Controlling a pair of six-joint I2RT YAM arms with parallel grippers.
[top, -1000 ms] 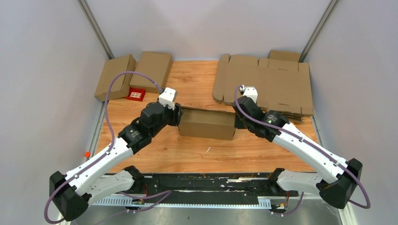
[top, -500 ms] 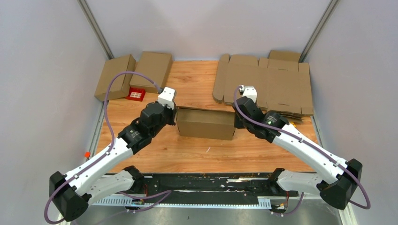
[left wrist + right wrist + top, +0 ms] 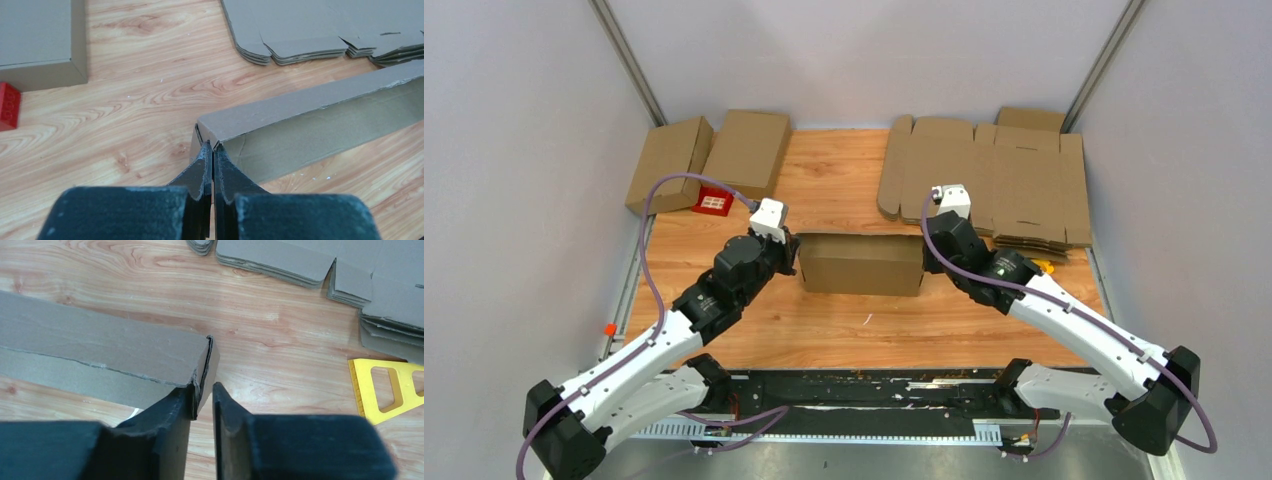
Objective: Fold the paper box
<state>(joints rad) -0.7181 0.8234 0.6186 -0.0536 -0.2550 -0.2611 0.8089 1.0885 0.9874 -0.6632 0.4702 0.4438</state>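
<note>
The paper box [image 3: 862, 263] is a long brown cardboard box lying across the middle of the wooden table, half formed, with its open side toward me. My left gripper [image 3: 792, 255] is at its left end. In the left wrist view its jaws [image 3: 213, 146] are shut on the box's [image 3: 320, 107] top left corner edge. My right gripper [image 3: 927, 255] is at the right end. In the right wrist view it [image 3: 204, 390] stands slightly open astride the end wall of the box [image 3: 100, 342], one finger against the wall, the other a little apart from it.
A stack of flat cardboard blanks [image 3: 994, 175] lies at the back right. Two folded boxes [image 3: 669, 165] [image 3: 746, 150] sit at the back left beside a small red object [image 3: 713, 203]. A yellow plastic piece [image 3: 387, 390] lies right of the box.
My left gripper closed on the box's left end and the left arm drew back slightly. My right gripper's jaws have parted from the right end wall. The box shifted a little left.
</note>
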